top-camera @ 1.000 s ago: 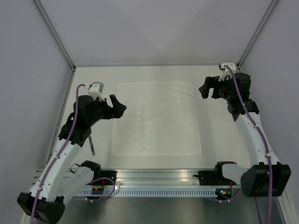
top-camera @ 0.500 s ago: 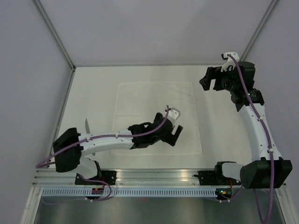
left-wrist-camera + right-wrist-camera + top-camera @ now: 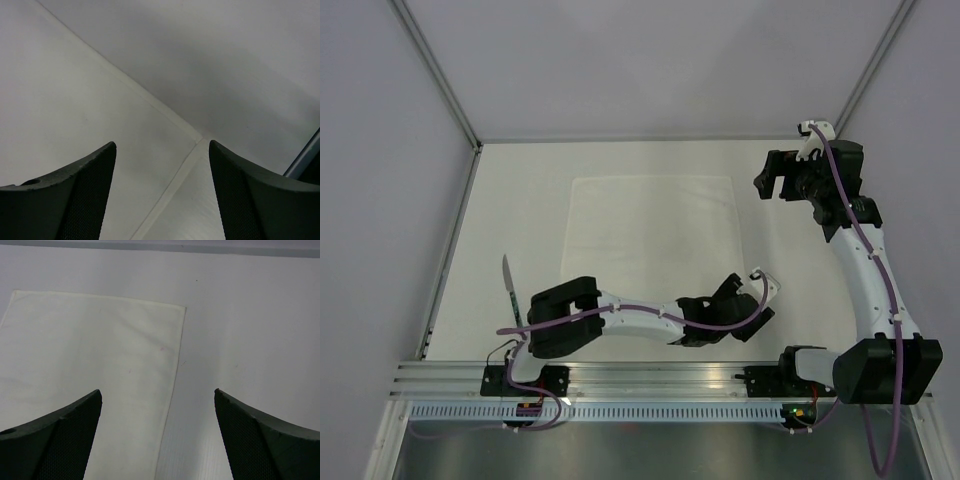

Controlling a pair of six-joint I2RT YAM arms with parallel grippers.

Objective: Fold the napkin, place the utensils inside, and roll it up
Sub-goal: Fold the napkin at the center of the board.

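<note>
The white napkin lies flat and unfolded in the middle of the table. My left arm reaches low across its near edge. The left gripper is open at the napkin's near right corner with nothing between its fingers. My right gripper hovers open just beyond the napkin's far right corner. In the right wrist view the right gripper is over the right edge of the napkin. The slim grey utensil lies on the table to the left of the napkin, away from both grippers.
Grey walls close the table on three sides, with frame posts slanting up at the back corners. The metal rail carrying both arm bases runs along the near edge. The left arm's links lie low over the table's front strip.
My left arm has swung from the left side, across the napkin, down to its near right corner. The right gripper has drifted slightly to the right.
</note>
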